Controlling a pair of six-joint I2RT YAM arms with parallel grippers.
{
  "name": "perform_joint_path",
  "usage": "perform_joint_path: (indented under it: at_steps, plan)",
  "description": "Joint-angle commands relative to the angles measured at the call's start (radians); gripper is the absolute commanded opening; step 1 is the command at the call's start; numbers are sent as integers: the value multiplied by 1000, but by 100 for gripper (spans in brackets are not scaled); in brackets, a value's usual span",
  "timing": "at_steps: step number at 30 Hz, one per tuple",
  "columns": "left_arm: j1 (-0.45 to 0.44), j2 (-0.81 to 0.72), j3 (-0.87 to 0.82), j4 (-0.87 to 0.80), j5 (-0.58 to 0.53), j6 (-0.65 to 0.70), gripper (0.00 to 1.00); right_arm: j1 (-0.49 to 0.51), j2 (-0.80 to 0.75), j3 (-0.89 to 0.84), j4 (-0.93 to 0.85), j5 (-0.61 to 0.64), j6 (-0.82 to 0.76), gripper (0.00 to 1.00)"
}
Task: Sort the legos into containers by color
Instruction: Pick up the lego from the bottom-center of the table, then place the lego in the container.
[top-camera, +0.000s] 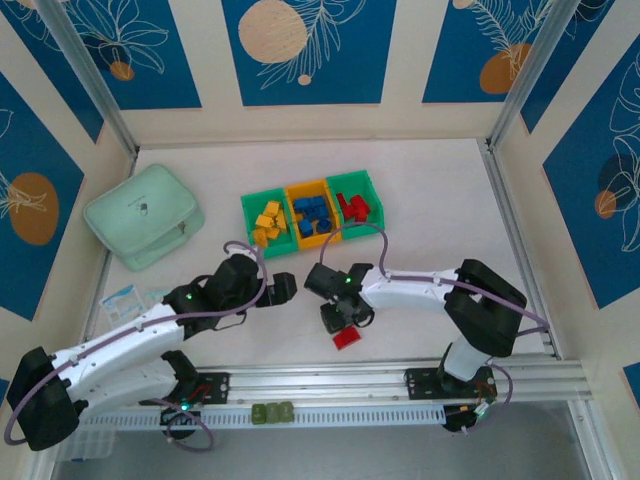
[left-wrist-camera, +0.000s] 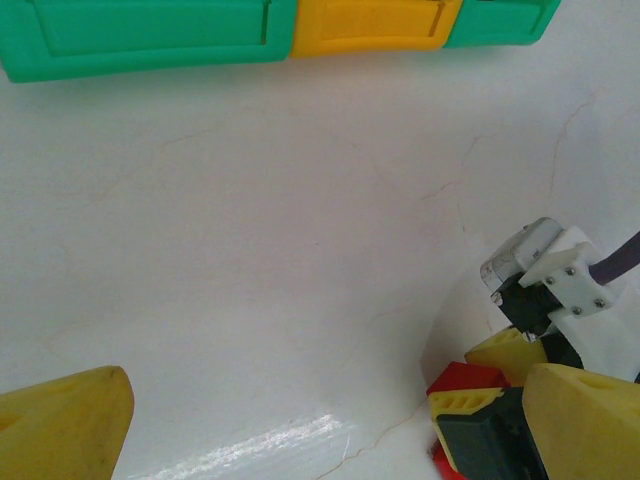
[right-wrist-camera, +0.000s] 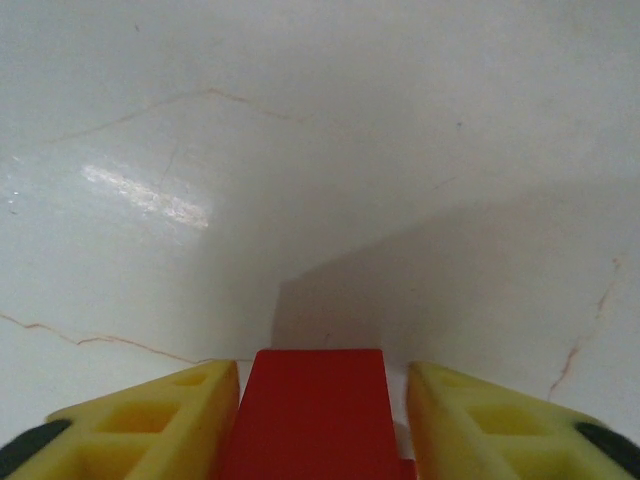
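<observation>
Right wrist view, bottom centre: red lego (right-wrist-camera: 315, 405) sits between the two yellow fingers (right-wrist-camera: 150, 420) of the right claw (right-wrist-camera: 322, 372). The left-of-frame finger touches the brick, and there is a thin gap on the other side. Can't tell whether it is truly pinched or only bracketed.

Top view: right claw (top-camera: 345, 320) is in the lower centre, pointing down at the table (top-camera: 430, 200), with the red lego (top-camera: 346, 338) right under its tips.

Left claw (top-camera: 283, 288) is just left of it, spread wide and holding nothing. In the left wrist view its fingers (left-wrist-camera: 65, 420) are at the bottom corners.

Further up, centre, three bins in a row:
- Left green bin (top-camera: 247, 212) holds yellow legos (top-camera: 268, 222).
- Orange-yellow bin (top-camera: 308, 187) holds blue legos (top-camera: 312, 215).
- Right green bin (top-camera: 376, 196) holds red legos (top-camera: 352, 206).

Mint pouch (top-camera: 145, 215) is upper left, apart from the bins.
</observation>
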Motion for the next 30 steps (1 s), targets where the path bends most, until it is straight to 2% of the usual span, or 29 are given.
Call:
perform_joint_path:
  at_steps: [1,7,14,23,30]
  plan:
    - [-9,11,-4,1,-15,-1,99,8,1,22,-16,11,10,42]
    - [-8,23,8,-1,-18,10,99,-4,-21,47,-41,21,19,30]
    - [-8,44,59,-36,-30,51,99,-74,-94,99,-80,25,-4,27]
    - [11,66,121,-36,-39,119,99,-321,-143,204,-80,10,-87,27]
    - [69,123,184,-14,0,172,99,-489,-62,343,-1,7,-163,27]
